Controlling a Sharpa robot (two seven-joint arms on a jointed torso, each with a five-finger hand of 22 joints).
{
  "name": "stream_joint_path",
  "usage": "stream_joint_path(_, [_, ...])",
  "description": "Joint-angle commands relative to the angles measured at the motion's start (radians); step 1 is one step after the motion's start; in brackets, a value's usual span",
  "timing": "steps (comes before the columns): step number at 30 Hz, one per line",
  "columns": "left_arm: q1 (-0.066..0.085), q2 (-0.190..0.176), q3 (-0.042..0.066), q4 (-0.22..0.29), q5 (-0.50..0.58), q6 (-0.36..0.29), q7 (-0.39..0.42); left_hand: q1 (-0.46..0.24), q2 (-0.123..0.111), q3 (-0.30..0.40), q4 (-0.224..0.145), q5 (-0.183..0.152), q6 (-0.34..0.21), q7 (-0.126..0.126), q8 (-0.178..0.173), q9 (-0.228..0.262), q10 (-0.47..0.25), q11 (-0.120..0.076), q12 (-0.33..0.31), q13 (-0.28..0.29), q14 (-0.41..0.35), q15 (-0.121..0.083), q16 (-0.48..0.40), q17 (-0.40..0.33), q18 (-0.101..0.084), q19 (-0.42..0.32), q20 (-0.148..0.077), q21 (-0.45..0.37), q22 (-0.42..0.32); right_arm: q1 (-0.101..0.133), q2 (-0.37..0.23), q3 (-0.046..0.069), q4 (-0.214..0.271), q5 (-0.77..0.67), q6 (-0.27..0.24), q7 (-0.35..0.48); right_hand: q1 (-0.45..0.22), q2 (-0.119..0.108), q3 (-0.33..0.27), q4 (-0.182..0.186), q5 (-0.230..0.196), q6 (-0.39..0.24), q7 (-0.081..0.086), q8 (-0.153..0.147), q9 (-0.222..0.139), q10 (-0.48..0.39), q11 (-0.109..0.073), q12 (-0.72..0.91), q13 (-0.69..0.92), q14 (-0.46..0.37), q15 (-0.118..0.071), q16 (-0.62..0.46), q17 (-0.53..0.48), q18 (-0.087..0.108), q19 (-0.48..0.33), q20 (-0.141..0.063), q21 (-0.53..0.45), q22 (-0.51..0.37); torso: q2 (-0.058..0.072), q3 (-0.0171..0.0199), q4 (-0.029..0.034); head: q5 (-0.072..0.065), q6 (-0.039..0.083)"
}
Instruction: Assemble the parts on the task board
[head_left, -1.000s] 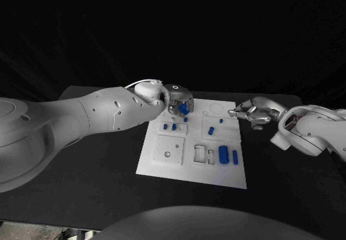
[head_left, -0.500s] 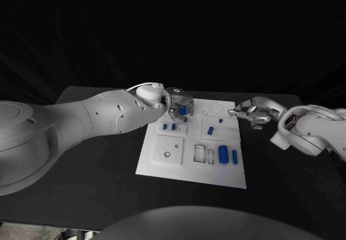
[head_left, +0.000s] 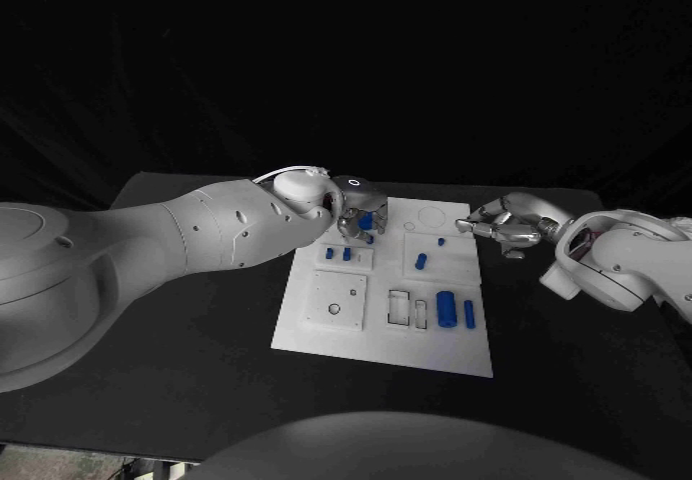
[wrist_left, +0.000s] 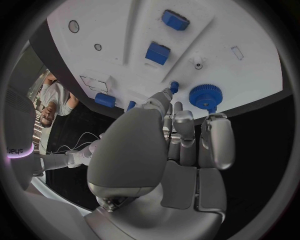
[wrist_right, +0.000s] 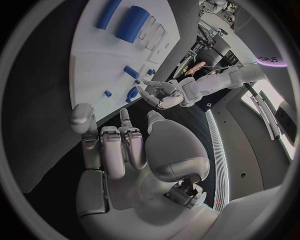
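The white task board (head_left: 433, 345) lies mid-table. My left hand (head_left: 358, 215) reaches down over its far-left corner and has a blue gear (head_left: 366, 221) on the board near its fingertips. In the left wrist view the blue gear (wrist_left: 202, 96) sits flat against the task board (wrist_left: 250, 75) near its edge, between the fingers (wrist_left: 215, 130), with a small blue peg (wrist_left: 174, 86) beside the thumb. My right hand (head_left: 505, 228) hovers at the board's far-right edge, fingers apart and empty. The right wrist view shows my right hand (wrist_right: 119, 145) open.
Two short blue pieces (head_left: 339, 254) stand in the board's left block, with a blue peg (head_left: 421, 262) at mid-board. A thick blue cylinder (head_left: 449, 307) and a slim one (head_left: 470, 314) lie at the right. Black table (head_left: 173, 330) surrounds the board.
My left hand has sunk a little toward the board's far-left corner, close to the blue gear. The right hand has stayed put.
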Motion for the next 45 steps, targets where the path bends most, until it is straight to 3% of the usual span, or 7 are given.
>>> stream_joint_path(1, [-0.001,0.005,0.001,-0.005,-0.016,0.017,0.007,0.001,-0.003,0.007,0.000,0.005,0.008,0.001,0.006,-0.001,0.010,0.002,0.000,0.001,-0.010,0.000,0.003,-0.003,-0.014,0.006,0.003,-0.005,0.198,-0.001,0.000,0.000,0.002,-0.002,0.006,0.007,0.004,0.003,-0.006,-0.002,0.005,0.008,-0.001,-0.004,-0.001,0.108,0.005,0.004,0.263,0.106,0.005,0.003,0.263,0.016,-0.001,0.001,-0.003,0.109,0.000,0.0003,0.0001,0.000,0.000])
stream_joint_path(22, [-0.015,0.020,0.001,-0.030,-0.024,0.028,0.001,-0.003,-0.008,0.010,-0.003,0.014,-0.002,0.001,0.000,-0.007,0.006,0.004,-0.007,-0.001,-0.017,0.002,0.001,-0.014,-0.013,0.004,0.004,-0.008,0.198,-0.001,-0.003,0.000,0.006,-0.002,0.008,0.006,0.004,0.003,-0.006,-0.002,0.005,0.008,-0.001,-0.004,-0.001,0.108,0.005,0.004,0.263,0.106,0.005,0.003,0.263,0.016,-0.001,0.001,-0.003,0.109,0.000,0.0004,0.0001,-0.002,0.000])
stream_joint_path(45, [-0.024,0.038,0.001,-0.068,-0.038,0.025,0.002,0.007,0.011,0.034,-0.018,0.031,0.007,-0.015,0.004,-0.013,0.030,-0.001,-0.008,0.000,-0.029,0.000,-0.005,-0.040,-0.011,-0.001,0.004,-0.017,0.195,-0.001,-0.003,0.000,0.006,-0.002,0.012,0.006,0.003,0.002,-0.007,-0.002,0.005,0.010,-0.001,-0.003,-0.001,0.108,0.005,0.004,0.263,0.106,0.005,0.003,0.263,0.016,-0.002,0.001,-0.004,0.109,0.000,0.0004,-0.0003,-0.003,0.000])
